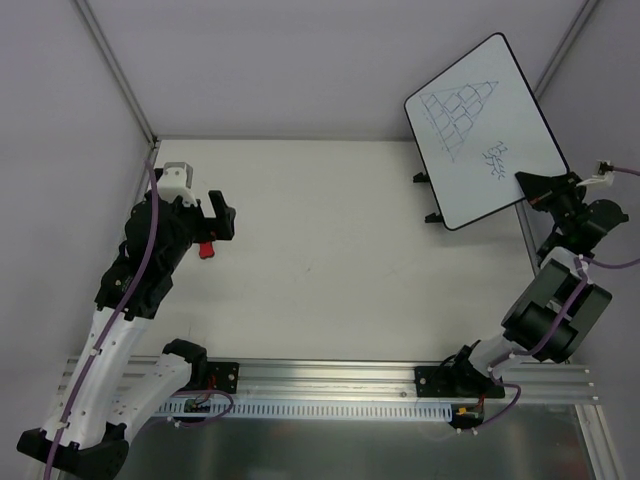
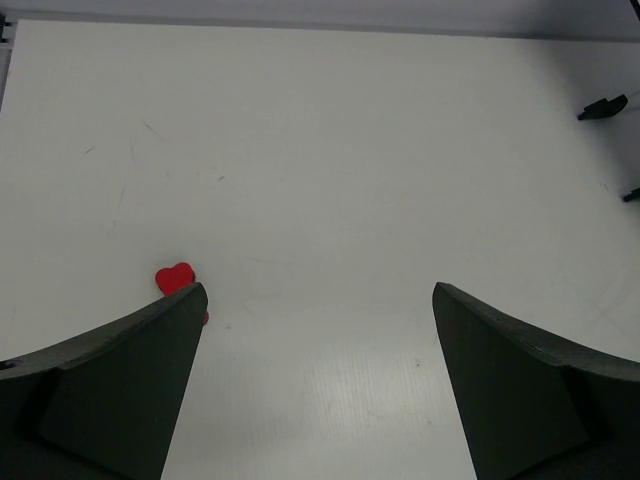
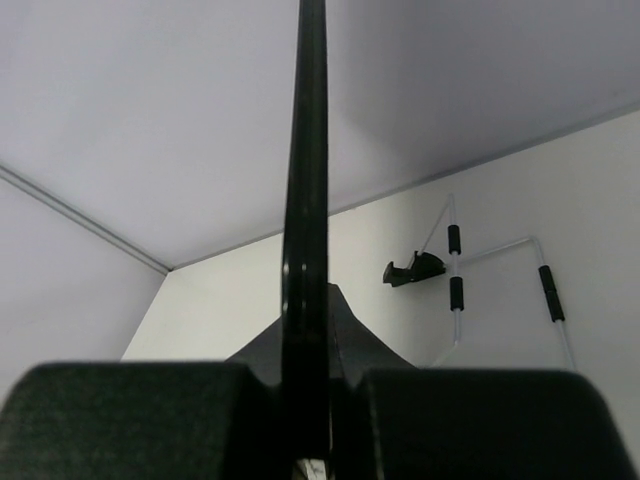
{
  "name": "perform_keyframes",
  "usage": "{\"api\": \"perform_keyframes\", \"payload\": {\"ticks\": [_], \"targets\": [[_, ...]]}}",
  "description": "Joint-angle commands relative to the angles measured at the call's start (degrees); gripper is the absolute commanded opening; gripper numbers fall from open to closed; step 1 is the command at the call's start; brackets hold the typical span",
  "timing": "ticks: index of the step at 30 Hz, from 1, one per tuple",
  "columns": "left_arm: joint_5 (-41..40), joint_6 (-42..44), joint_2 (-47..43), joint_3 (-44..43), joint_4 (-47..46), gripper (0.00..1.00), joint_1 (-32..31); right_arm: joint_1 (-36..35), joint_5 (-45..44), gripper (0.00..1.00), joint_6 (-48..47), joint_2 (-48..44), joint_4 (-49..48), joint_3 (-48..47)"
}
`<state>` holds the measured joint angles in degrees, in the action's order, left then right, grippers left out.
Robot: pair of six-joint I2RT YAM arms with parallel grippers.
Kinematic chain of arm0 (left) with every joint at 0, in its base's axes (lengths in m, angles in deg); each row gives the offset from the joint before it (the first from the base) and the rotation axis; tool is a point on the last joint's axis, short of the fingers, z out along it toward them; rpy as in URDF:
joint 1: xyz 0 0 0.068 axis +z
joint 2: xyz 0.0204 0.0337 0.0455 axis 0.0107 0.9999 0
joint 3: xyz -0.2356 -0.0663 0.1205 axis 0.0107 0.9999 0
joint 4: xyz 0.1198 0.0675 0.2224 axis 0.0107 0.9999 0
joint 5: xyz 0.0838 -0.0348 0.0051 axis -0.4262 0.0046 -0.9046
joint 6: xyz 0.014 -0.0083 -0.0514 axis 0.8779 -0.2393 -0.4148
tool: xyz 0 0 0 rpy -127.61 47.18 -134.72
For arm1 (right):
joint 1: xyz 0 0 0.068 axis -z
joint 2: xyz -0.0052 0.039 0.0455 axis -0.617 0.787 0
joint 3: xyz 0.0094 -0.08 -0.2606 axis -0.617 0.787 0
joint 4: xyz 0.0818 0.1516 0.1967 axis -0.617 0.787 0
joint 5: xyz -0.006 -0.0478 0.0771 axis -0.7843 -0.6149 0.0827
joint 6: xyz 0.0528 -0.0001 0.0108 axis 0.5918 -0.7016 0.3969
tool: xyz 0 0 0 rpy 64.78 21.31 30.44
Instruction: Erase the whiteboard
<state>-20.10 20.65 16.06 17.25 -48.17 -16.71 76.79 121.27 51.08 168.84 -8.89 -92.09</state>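
Observation:
The whiteboard is white with a thin black rim and is held tilted above the table's far right corner. It bears a dark pen pyramid and a small scribble. My right gripper is shut on its near right edge. In the right wrist view the board shows edge-on as a black strip between the right gripper's jaws. The small red eraser lies on the table at the left. My left gripper is open and empty above it. In the left wrist view the eraser shows beside the left gripper's left finger.
A thin wire stand with black feet sits on the table under the raised board; two feet show in the left wrist view. The white table has walls at the back and sides. A metal rail runs along the near edge.

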Motion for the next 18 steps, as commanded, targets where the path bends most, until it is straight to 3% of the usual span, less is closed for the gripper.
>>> {"api": "perform_keyframes", "payload": {"ticks": [1,18], "targets": [[-2.4,-0.4,-0.5,1.0,-1.9,0.99,-0.5,-2.9,1.9,0.0,4.4,-5.2,-12.0,-4.8],[-13.7,-13.4,0.7,11.1,-1.9,0.99,-0.5,-31.6,-2.4,0.0,-2.8,-5.4,-11.4,6.8]]}}
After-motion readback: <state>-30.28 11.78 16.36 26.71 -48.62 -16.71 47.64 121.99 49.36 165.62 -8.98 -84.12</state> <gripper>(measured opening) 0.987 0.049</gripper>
